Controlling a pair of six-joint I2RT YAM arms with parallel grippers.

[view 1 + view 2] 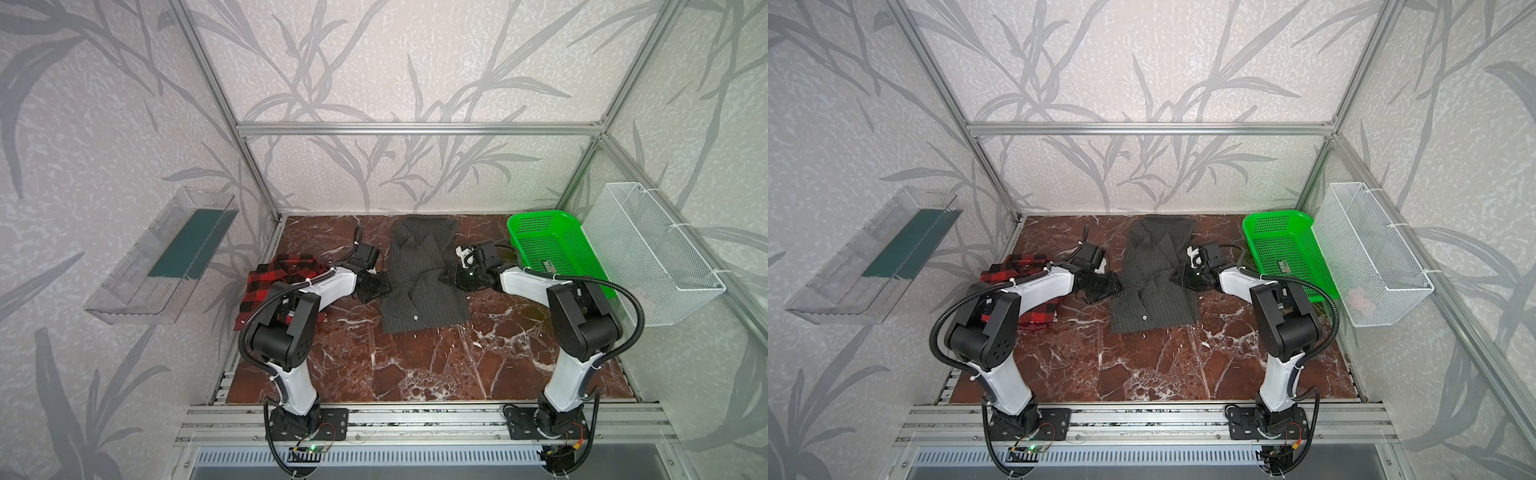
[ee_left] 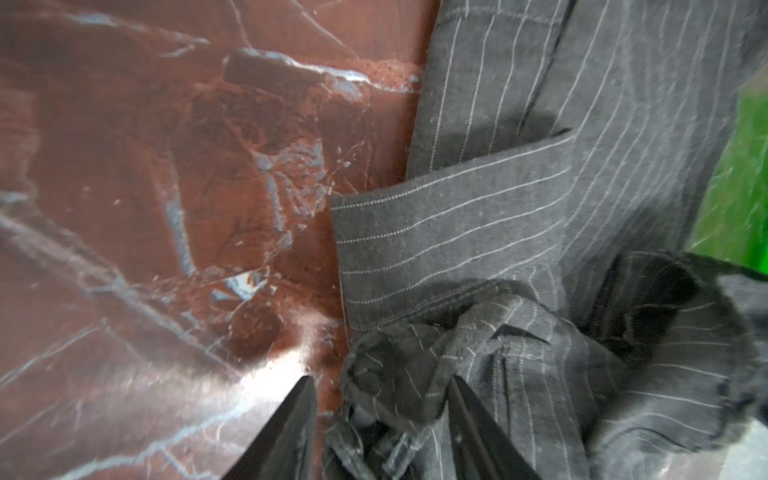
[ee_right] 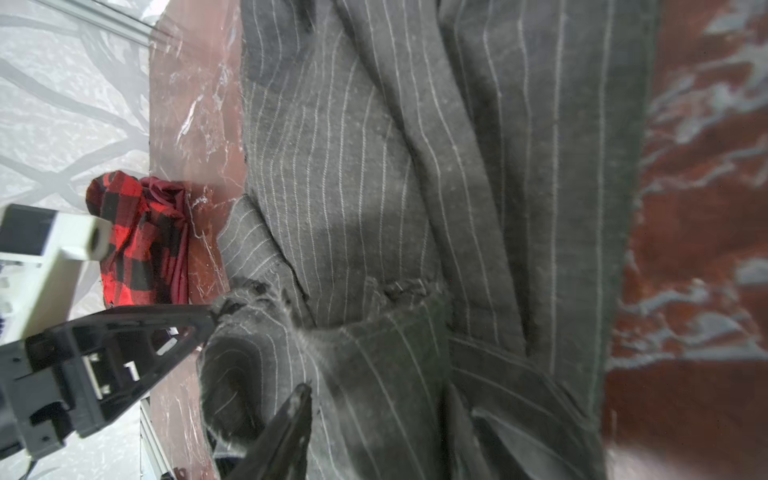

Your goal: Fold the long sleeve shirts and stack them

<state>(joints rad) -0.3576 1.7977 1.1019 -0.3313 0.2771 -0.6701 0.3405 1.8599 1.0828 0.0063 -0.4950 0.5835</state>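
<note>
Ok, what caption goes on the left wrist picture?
Left gripper straddling bunched cloth of the pinstriped shirt on the marble table.

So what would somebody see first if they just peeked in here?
Probably the dark pinstriped shirt spread in the middle of the red table, with the left arm and right arm reaching in from either side, their jaws at its bunched cloth. Next, the red-and-black plaid shirt lying left of it, and the bright green basket at the far right.

The red-brown, white-veined marble tabletop (image 1: 415, 365) carries three things: a folded red-and-black plaid shirt (image 1: 270, 272) near its left edge, a charcoal pinstripe shirt (image 1: 419, 299) in the middle with its collar toward the back wall, and a green basket (image 1: 540, 217) in the back right corner
</note>
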